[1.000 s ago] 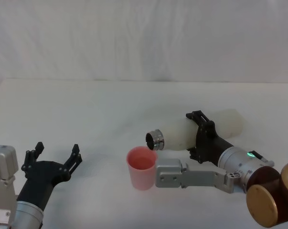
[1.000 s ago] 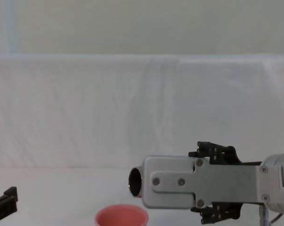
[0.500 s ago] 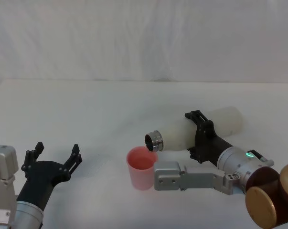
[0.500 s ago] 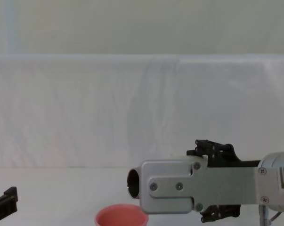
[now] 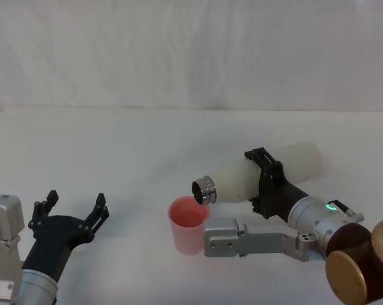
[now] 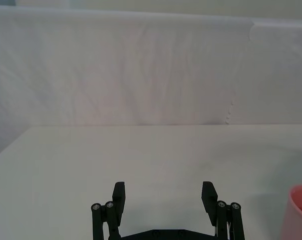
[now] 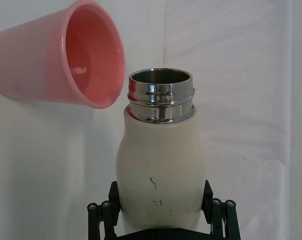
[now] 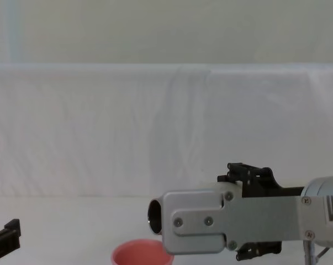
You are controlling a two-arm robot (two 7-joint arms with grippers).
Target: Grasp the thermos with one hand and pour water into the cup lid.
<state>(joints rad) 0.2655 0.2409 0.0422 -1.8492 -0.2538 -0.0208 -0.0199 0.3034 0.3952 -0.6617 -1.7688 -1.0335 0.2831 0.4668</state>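
Right of centre in the head view, the right gripper (image 5: 266, 183) is clamped around the middle of the thermos (image 5: 261, 174), which lies nearly level, its long axis running right to left. Its steel neck points left, mouth just above the right rim of the cup lid (image 5: 188, 223) (the pour looks imminent). The left gripper (image 5: 72, 216) idles at lower left, fingers spread and empty.

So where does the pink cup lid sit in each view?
Head view: cup lid stands low centre, under the thermos mouth.
Left wrist view: a slice of it at the lower right edge.
Right wrist view: upper left, beside the steel neck.
Chest view: rim at the bottom edge.
Shared landmark: the cup lid's rim.
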